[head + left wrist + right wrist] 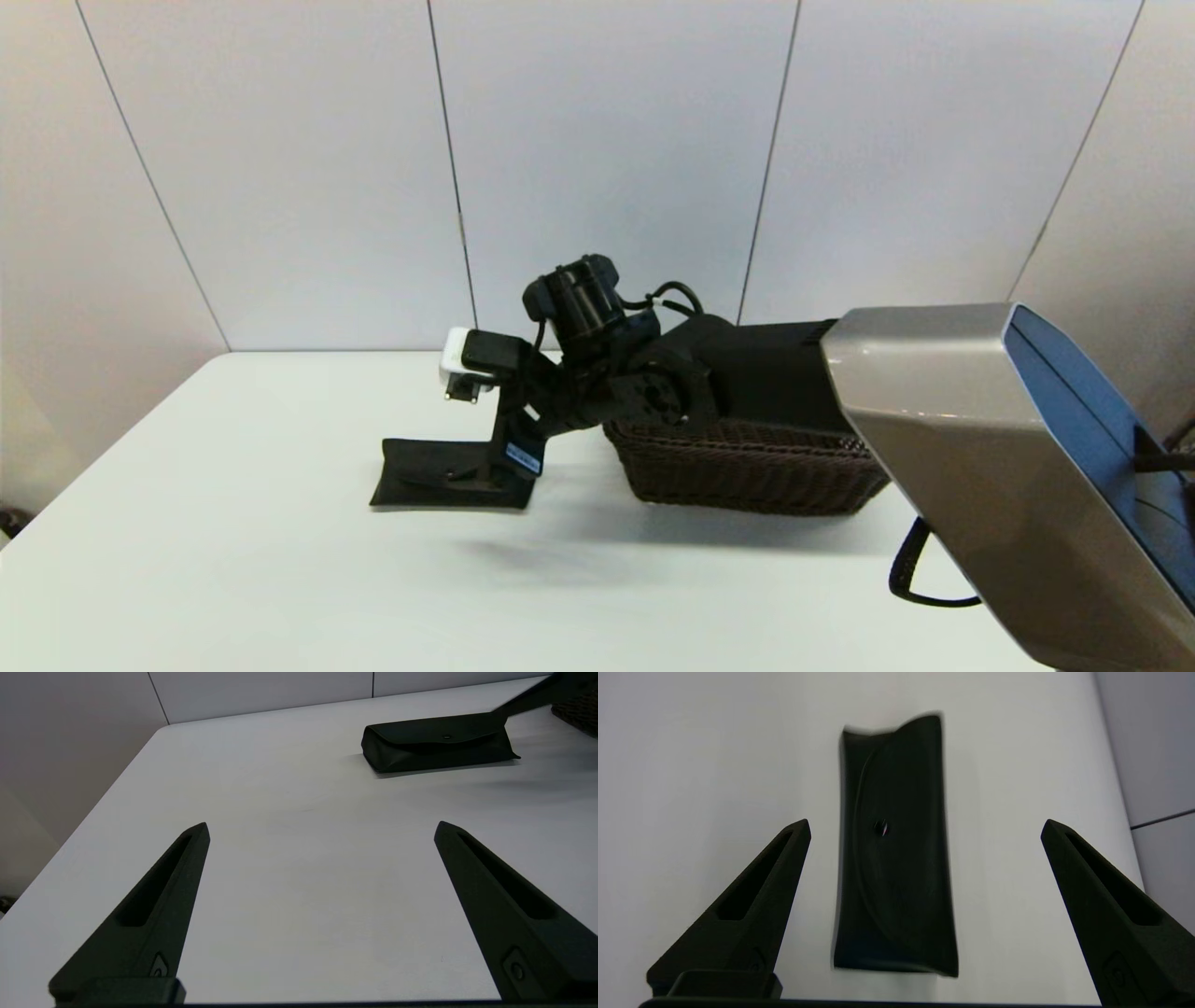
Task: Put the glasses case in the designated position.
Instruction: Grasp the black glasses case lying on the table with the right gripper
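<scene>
The glasses case (434, 474), a flat black pouch with a curved flap and a small snap button, lies on the white table left of the basket. My right gripper (487, 474) reaches down over it from the right. In the right wrist view the case (896, 849) lies lengthwise between the wide-open fingers of that gripper (925, 824), one finger off each long side and apart from it. My left gripper (322, 826) hangs open and empty over bare table, well short of the case (434, 742).
A dark brown woven basket (747, 471) stands on the table right of the case, partly under my right arm; its corner (577, 711) shows in the left wrist view. White wall panels rise behind the table's far edge.
</scene>
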Controlling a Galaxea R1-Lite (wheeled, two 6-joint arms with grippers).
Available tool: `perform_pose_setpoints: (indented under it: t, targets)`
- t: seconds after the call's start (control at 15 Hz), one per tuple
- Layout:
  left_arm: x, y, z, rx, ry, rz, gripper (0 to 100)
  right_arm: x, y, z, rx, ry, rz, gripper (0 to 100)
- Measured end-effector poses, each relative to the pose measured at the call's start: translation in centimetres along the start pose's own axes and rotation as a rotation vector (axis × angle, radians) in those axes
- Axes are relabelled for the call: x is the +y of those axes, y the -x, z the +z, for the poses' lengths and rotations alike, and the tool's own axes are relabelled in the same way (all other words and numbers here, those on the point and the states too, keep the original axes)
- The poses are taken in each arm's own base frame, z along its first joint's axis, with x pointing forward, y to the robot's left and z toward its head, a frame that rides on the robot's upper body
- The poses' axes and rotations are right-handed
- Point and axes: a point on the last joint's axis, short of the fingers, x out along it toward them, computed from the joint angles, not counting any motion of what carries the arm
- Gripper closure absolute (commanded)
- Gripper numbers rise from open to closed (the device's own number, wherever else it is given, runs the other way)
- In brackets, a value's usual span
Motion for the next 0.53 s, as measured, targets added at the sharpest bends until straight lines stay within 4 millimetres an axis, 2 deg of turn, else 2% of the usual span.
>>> perform_pose_setpoints:
  t: [0.2, 0.53]
  targets:
    - [0.0, 0.0, 0.0, 0.0, 0.0, 0.0, 0, 0.5, -0.5, -0.8, 0.037, 0.078, 0.038, 0]
    - [0.0, 0.0, 0.0, -0.002, 0.0, -0.001, 0, 1.1, -0.7, -1.4, 0.084, 0.04, 0.074, 0]
